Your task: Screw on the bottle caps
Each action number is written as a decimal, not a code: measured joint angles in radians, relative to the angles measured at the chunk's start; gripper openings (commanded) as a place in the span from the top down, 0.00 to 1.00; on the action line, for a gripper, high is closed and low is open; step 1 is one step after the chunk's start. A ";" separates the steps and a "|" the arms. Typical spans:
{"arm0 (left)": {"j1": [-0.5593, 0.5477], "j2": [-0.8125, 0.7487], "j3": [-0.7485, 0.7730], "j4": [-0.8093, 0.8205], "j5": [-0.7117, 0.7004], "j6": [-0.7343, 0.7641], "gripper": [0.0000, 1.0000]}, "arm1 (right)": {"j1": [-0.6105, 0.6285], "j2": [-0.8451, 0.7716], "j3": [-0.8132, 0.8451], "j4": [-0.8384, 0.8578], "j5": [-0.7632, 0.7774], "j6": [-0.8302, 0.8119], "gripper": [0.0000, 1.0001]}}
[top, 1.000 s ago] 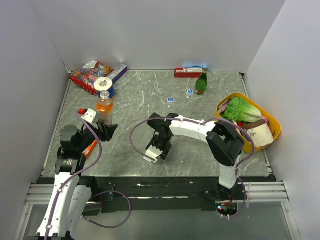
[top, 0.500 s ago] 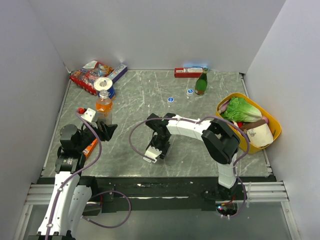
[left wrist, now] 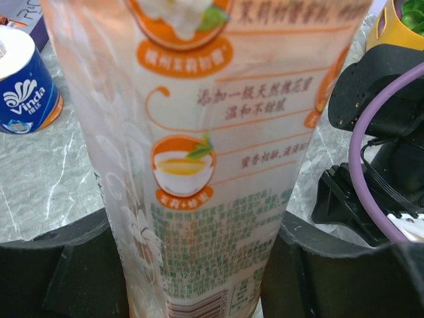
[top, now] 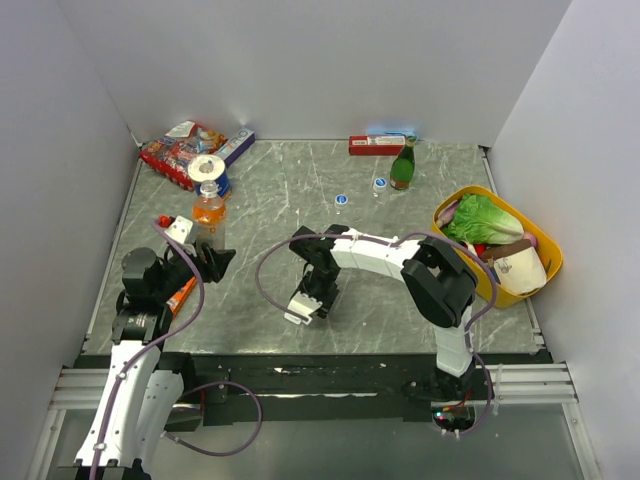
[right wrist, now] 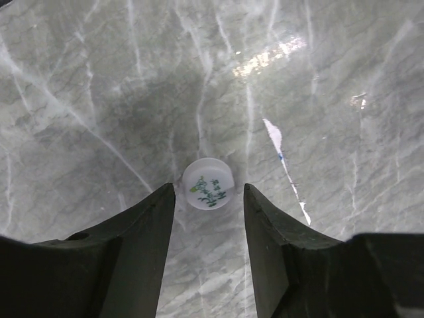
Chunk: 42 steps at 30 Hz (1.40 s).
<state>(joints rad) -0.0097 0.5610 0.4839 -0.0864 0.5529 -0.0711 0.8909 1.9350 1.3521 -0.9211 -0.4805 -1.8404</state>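
The bottle (top: 208, 210), clear with orange drink and an orange label, stands upright at the left with its neck open. My left gripper (top: 213, 258) is shut on its lower part. In the left wrist view the bottle (left wrist: 205, 146) fills the space between both jaws. My right gripper (top: 303, 308) points down at the table's middle front and is open. In the right wrist view a white cap (right wrist: 208, 184) lies flat on the table between its fingertips (right wrist: 165, 199), touching neither. Two blue caps (top: 342, 199) (top: 380, 184) lie further back.
A green bottle (top: 402, 165) and a red box (top: 377, 145) stand at the back. A blue-and-white tissue roll (top: 206, 168) and a snack packet (top: 178, 150) are back left. A yellow basket (top: 452, 198) of food is at the right. An orange object (top: 180, 295) lies by the left arm.
My right gripper has barely moved over the white cap. The left gripper and bottle have barely moved.
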 measured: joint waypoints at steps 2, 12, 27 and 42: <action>0.000 0.000 -0.003 0.000 0.000 -0.001 0.99 | 0.001 0.007 0.010 0.000 -0.003 0.008 0.50; 0.000 0.006 -0.005 0.002 0.000 -0.001 0.99 | 0.007 0.045 0.034 -0.007 -0.005 0.022 0.57; 0.000 0.064 -0.020 0.010 0.199 0.151 0.99 | -0.032 -0.105 0.120 -0.115 -0.029 0.190 0.71; -0.374 0.197 -0.042 -0.056 0.278 0.590 0.99 | -0.040 -0.722 0.271 -0.148 -0.156 0.486 0.72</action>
<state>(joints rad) -0.3836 0.7582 0.4423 -0.1429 0.8307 0.5186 0.8513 1.2129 1.6234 -1.0691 -0.6361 -1.3548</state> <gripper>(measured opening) 0.619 0.404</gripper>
